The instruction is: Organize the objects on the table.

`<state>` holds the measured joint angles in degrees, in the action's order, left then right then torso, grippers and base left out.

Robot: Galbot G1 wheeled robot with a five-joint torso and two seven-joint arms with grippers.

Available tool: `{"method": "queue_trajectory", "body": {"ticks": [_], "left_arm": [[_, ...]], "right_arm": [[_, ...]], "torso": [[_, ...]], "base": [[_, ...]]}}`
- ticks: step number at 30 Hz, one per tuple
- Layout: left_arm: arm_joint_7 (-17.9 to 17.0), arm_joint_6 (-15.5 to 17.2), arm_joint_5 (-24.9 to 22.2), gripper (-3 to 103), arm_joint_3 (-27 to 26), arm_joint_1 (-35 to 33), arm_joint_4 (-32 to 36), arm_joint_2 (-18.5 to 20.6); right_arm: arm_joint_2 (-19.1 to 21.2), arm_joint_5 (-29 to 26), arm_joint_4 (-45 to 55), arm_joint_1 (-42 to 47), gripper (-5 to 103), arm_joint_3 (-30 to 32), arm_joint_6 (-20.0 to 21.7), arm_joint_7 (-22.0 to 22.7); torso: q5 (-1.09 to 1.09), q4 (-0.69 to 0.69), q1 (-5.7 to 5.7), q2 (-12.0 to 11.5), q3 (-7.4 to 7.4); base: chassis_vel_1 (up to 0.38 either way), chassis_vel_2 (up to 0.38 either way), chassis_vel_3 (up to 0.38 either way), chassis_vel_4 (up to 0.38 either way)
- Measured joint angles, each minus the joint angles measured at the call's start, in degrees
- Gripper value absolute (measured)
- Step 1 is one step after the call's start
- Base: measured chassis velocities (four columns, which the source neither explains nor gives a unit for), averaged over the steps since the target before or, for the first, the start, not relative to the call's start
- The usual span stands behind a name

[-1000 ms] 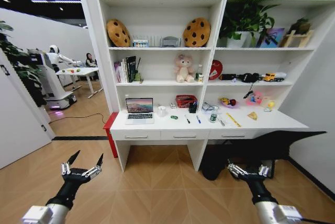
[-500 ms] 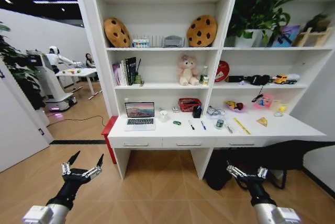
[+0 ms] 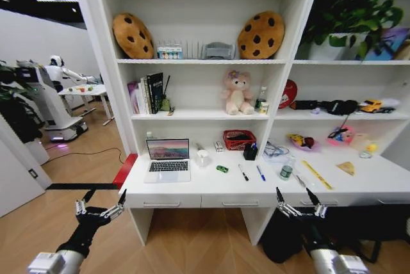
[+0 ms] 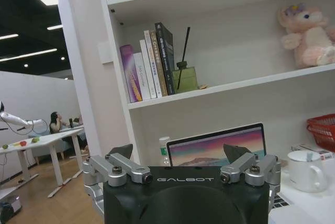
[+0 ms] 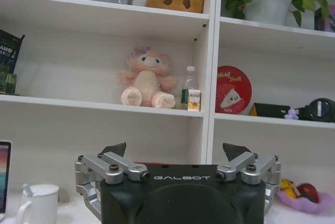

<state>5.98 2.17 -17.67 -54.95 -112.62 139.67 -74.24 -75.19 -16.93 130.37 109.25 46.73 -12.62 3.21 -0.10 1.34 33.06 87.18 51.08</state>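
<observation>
Table (image 3: 211,187): long white desk under shelving, right end cut off at frame edge; small items by the yellow ruler (image 3: 318,175) too small to identify. On top, left to right: laptop (image 3: 168,159) lid up, white mug (image 3: 202,157), green toy car (image 3: 222,169), pens (image 3: 243,172). Bare desktop along the front edge. Left gripper (image 3: 100,198) and right gripper (image 3: 298,197), both spread and empty, hang before the drawers. Desk fills more of the view than a second ago.
</observation>
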Motion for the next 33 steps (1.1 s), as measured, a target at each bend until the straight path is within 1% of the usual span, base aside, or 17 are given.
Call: {"method": "queue_trajectory", "body": {"ticks": [2, 3, 4, 5, 6, 7, 8, 9, 11, 13, 17, 19, 25, 27, 30, 32, 33], "left_arm": [[-0.02, -0.02, 0.00, 98, -0.08, -0.04, 0.02, -0.04], [-0.02, -0.02, 0.00, 98, -0.08, -0.04, 0.02, -0.04], [-0.02, -0.03, -0.02, 98, -0.23, -0.08, 0.04, 0.00], [-0.02, -0.03, -0.05, 98, -0.49, -0.12, 0.09, 0.12], [-0.02, -0.03, -0.05, 98, -0.49, -0.12, 0.09, 0.12], [-0.03, -0.03, -0.05, 98, -0.86, -0.16, 0.25, 0.32], [-0.03, -0.04, -0.04, 98, -1.20, -0.20, 0.43, 0.61], [-0.03, -0.04, -0.04, 98, -1.20, -0.20, 0.43, 0.61], [-0.06, -0.02, -0.35, 98, -1.65, -0.23, 0.59, 1.26], [-0.16, 0.01, -0.57, 98, -1.81, -0.23, 0.56, 1.58], [-0.21, 0.02, -0.70, 98, -1.90, -0.16, -0.01, 2.44], [-0.54, 0.29, -1.15, 98, -1.92, 0.38, -0.79, 4.64], [-1.26, 1.52, -2.71, 98, -2.17, 1.75, -2.20, 8.15], [-1.33, 2.09, -3.81, 98, -2.33, 2.39, -2.96, 9.63], [-1.45, 2.28, -4.08, 98, -2.38, 2.67, -3.33, 10.25], [-1.93, 2.64, -5.16, 98, -1.96, 4.51, -6.70, 14.81], [-1.93, 2.64, -5.16, 98, -1.96, 4.51, -6.70, 14.81]], "right_arm": [[0.12, -0.14, 0.10, -0.15, 100, -0.61, -1.95, -0.50], [0.12, -0.14, 0.10, -0.15, 100, -0.61, -1.95, -0.50], [0.16, 0.20, 0.07, -0.14, 100, -0.62, -3.15, -1.31], [0.15, 0.59, 0.05, -0.07, 100, -0.52, -3.89, -2.26], [0.15, 0.59, 0.05, -0.07, 100, -0.52, -3.89, -2.26], [0.12, 0.84, 0.04, 0.09, 100, -0.44, -4.49, -3.07], [0.05, 0.92, 0.12, 0.37, 100, -0.38, -4.71, -3.65], [0.05, 0.92, 0.12, 0.37, 100, -0.38, -4.71, -3.65], [-0.22, 0.87, 0.50, 1.15, 100, -0.25, -4.95, -5.17], [-0.44, 0.89, 0.38, 1.35, 100, -0.23, -5.14, -5.63], [-0.59, 0.93, 0.00, 1.37, 100, -0.10, -5.16, -5.44], [-0.36, 1.02, -0.46, 1.20, 100, 0.26, -5.13, -5.05], [-0.07, 1.64, -1.19, 0.26, 100, 0.81, -5.13, -2.74], [0.04, 1.69, -1.64, -0.05, 100, 1.12, -5.18, -2.44], [0.08, 1.70, -1.77, -0.05, 100, 1.13, -5.18, -2.41], [0.33, 1.87, -2.65, 0.06, 100, 0.93, -5.30, -2.40], [0.33, 1.87, -2.65, 0.06, 100, 0.93, -5.30, -2.40]], "torso": [[0.18, -0.03, 0.02, -0.01, 0.02], [0.18, -0.03, 0.02, -0.01, 0.02], [0.05, -0.02, 0.01, -0.01, 0.01], [0.03, 0.00, 0.01, -0.01, 0.00], [0.03, 0.00, 0.01, -0.01, 0.00], [0.13, -0.03, 0.04, -0.02, 0.01], [0.16, -0.07, 0.07, -0.03, 0.02], [0.16, -0.07, 0.07, -0.03, 0.02], [0.03, 0.03, 0.04, -0.02, 0.01], [0.13, 0.02, 0.03, -0.02, 0.01], [0.08, -0.02, -0.07, 0.02, -0.02], [0.11, -0.03, -0.10, 0.04, -0.02], [0.10, 0.00, -0.07, 0.03, -0.02], [0.10, -0.03, 0.01, 0.00, 0.00], [0.10, -0.02, 0.01, 0.00, 0.00], [0.09, -0.03, 0.01, 0.00, 0.00], [0.09, -0.03, 0.01, 0.00, 0.00]], "base": [[-0.344, 0.362, 0.351, -0.343], [-0.320, 0.364, 0.310, -0.328], [-0.320, 0.326, 0.304, -0.328], [-0.320, 0.326, 0.259, -0.297], [-0.320, 0.326, 0.259, -0.297], [-0.227, 0.276, 0.259, -0.198], [-0.227, 0.187, 0.145, -0.198], [-0.227, 0.187, 0.145, -0.198], [-0.156, 0.136, 0.018, -0.057], [-0.071, 0.012, 0.001, -0.043], [0.000, 0.000, 0.000, 0.000], [0.094, -0.051, -0.038, 0.077], [0.032, -0.038, -0.021, 0.039], [0.000, 0.000, 0.000, 0.000], [0.000, 0.000, 0.000, 0.000], [0.000, 0.000, 0.000, 0.000], [0.000, 0.000, 0.000, 0.000]]}}
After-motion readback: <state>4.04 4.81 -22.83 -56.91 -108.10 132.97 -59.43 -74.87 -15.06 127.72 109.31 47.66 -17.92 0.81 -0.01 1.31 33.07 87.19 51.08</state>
